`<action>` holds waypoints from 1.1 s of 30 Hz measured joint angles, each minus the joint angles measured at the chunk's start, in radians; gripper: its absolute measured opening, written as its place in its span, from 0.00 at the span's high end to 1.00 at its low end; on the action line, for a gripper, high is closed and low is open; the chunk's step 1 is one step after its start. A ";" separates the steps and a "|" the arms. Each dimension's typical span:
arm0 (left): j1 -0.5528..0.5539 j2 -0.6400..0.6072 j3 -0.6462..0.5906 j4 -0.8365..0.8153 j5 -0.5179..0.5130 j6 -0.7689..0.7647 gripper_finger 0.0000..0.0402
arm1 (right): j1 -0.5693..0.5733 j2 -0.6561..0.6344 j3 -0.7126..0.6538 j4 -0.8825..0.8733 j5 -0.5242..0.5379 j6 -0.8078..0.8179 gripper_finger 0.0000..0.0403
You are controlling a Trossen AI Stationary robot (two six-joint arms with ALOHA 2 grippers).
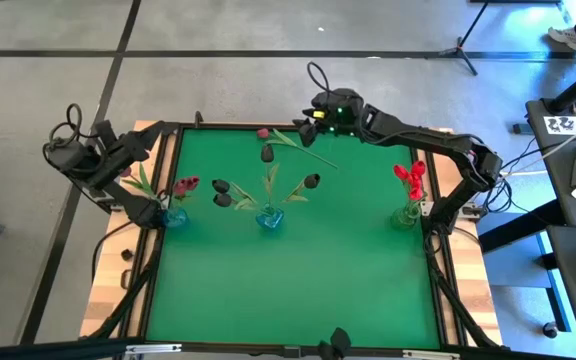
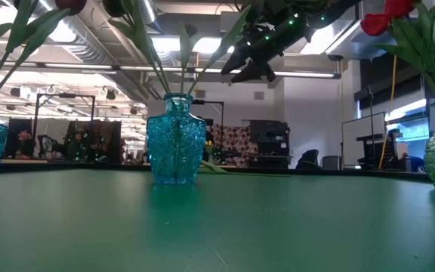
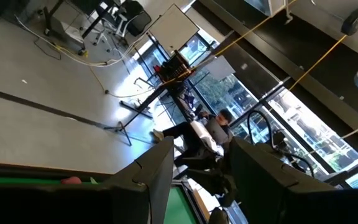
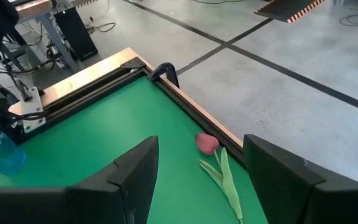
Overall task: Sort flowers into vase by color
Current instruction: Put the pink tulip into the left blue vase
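A pink flower lies loose on the green table by its far edge, head (image 4: 207,144) toward the left, stem and leaf (image 4: 229,183) trailing toward my right gripper (image 4: 199,149). That gripper hovers open above it (image 1: 300,122), slanting down, touching nothing. The left blue vase (image 1: 175,217) holds pink-maroon flowers (image 1: 186,185). Dark flowers (image 1: 223,187) stand in the middle blue vase (image 1: 271,218). Red flowers (image 1: 408,178) fill the right vase (image 1: 405,215). My left gripper (image 3: 202,149) waits open above the table's left edge (image 1: 146,138), pointing level.
The table's raised wooden rim (image 4: 185,99) runs just behind the loose flower, with a black clamp (image 4: 165,71) on it. In the low view the middle vase (image 2: 176,140) stands in front. A person (image 3: 216,127) sits far off in the room beyond.
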 joint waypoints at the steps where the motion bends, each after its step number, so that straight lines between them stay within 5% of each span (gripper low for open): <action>1: 0.000 0.000 0.000 -0.006 -0.002 0.001 0.62 | -0.004 0.000 0.000 0.000 0.000 -0.002 0.42; 10: 0.000 0.000 0.000 -0.021 -0.101 0.008 0.62 | -0.106 0.097 0.001 -0.026 -0.091 -0.025 0.42; 26: 0.000 -0.001 0.000 -0.020 -0.086 -0.027 0.62 | -0.328 0.295 0.000 -0.110 -0.807 -0.027 0.42; 33: 0.000 -0.001 0.000 -0.019 -0.085 -0.064 0.62 | -0.312 0.387 0.000 -0.106 -0.761 -0.103 0.42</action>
